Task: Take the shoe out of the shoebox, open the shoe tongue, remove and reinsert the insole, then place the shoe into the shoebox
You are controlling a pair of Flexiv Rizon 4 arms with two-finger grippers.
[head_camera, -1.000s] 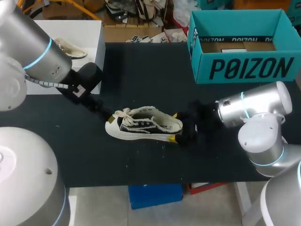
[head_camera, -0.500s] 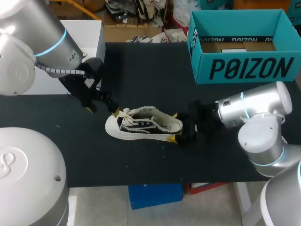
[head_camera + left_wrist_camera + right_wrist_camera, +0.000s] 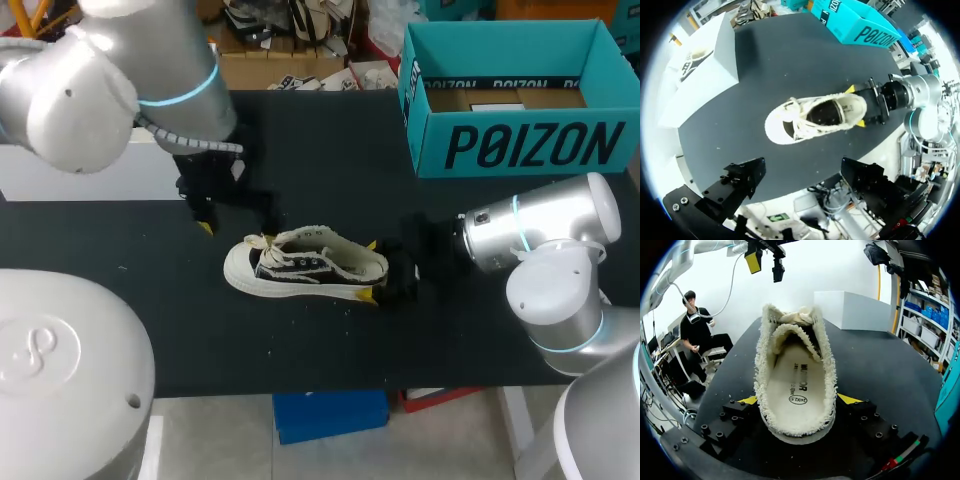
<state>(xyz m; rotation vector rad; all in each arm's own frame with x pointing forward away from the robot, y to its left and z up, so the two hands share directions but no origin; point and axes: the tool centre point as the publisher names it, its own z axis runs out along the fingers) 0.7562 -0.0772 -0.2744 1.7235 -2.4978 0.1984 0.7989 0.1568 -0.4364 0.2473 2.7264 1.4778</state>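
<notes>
A cream low-top shoe (image 3: 305, 265) lies upright on the black table (image 3: 300, 140), toe to the left. My right gripper (image 3: 371, 270) is shut on its heel, one yellow tip on each side. From the right wrist, the heel sits between the right gripper (image 3: 797, 401) fingers and the insole (image 3: 797, 382) lies flat inside. My left gripper (image 3: 235, 220) hangs open above and behind the toe, touching nothing. The left wrist looks down on the shoe (image 3: 815, 117) from well above, the left gripper (image 3: 802, 187) holding nothing. The teal shoebox (image 3: 520, 145) stands open at the back right.
A white box (image 3: 700, 80) with another shoe in it stands at the table's left edge, partly hidden by my left arm in the head view. The teal shoebox (image 3: 855, 25) lies beyond the shoe's heel side. Bare black tabletop surrounds the shoe.
My left gripper has drawn back from the shoe's toe, its arm swinging right over the table. The right gripper and the shoe have kept still.
</notes>
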